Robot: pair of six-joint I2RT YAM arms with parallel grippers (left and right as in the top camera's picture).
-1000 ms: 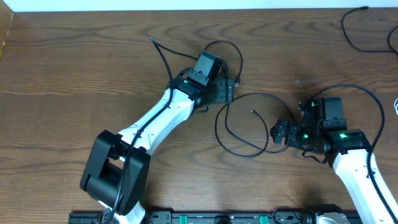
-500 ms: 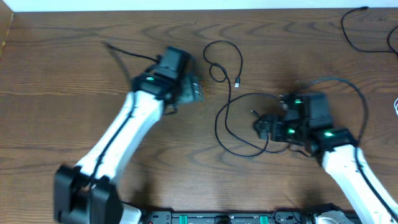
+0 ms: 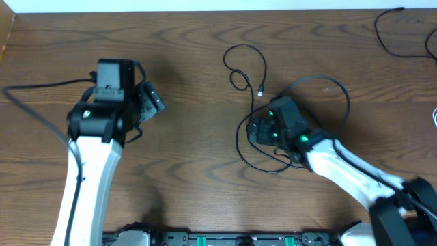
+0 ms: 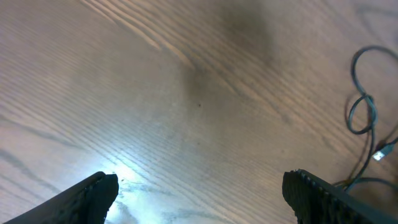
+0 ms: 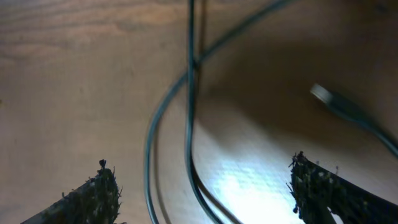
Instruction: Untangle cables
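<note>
L arm has swung off to the left since earlier; R arm has moved in over the black cable (image 3: 238, 142). L pincer (image 3: 149, 102) jaws wide apart, empty, above bare bench (image 3: 191, 178). R pincer (image 3: 252, 130) jaws apart, straddling cable loops centre-right of bench, nothing clamped.

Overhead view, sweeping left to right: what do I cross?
left fingers → looped black cable → corner black cable → white cable
</note>
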